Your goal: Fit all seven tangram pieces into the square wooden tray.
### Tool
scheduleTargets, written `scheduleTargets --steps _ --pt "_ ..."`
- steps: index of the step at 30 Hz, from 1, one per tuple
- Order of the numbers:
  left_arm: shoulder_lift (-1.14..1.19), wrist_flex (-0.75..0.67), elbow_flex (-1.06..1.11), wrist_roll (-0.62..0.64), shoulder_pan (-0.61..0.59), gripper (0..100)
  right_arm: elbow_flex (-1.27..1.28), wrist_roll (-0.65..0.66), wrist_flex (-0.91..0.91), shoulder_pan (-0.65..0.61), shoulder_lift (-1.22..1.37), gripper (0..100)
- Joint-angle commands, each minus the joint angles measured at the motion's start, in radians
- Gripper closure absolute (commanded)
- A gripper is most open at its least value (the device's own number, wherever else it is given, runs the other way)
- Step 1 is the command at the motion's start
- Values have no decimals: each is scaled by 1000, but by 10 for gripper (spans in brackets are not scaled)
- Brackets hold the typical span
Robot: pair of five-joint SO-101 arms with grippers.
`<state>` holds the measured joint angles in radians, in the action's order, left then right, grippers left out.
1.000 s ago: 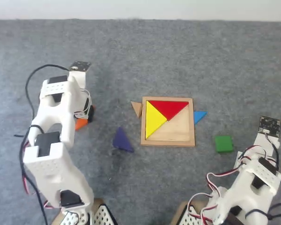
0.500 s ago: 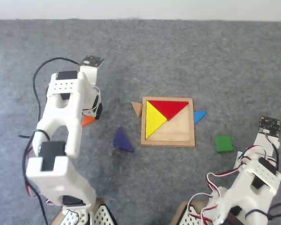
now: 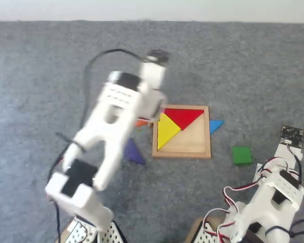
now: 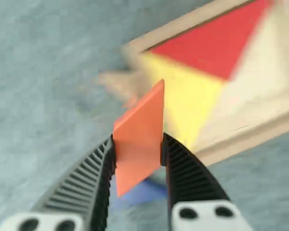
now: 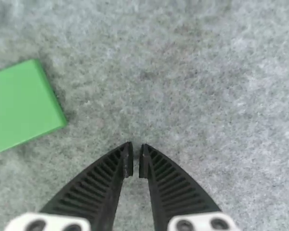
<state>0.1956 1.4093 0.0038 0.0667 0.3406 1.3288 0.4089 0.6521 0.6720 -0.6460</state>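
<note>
Gripper [image 4: 137, 142] pinches flat orange parallelogram [image 4: 140, 126]

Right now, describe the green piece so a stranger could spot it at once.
Start at the square wooden tray on the grey carpet. Off its lower right corner lies the green piece, alone. Unlike the blue triangle nearby, it is square.

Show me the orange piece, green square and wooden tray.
orange piece [image 4: 137, 139], left wrist view, flat face.
green square [image 5: 21, 103], right wrist view, top face.
wooden tray [image 3: 185, 154], high view, near rim.
</note>
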Motion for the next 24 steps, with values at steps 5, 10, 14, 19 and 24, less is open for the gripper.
scheduleTargets --steps 5,10,14,19,24 --pt "230 -29 -286 155 155 966 -6 9 -22 -12 -27 957" --pt "362 -48 -417 247 212 967 -6 9 -22 -12 -27 957" --pt "451 -64 -484 279 250 967 -6 9 -24 -12 -27 957" --pt "549 -77 -553 354 292 967 -6 9 -24 -12 -27 957" --pt "629 -69 -605 365 298 962 -6 11 -24 -13 -27 957"
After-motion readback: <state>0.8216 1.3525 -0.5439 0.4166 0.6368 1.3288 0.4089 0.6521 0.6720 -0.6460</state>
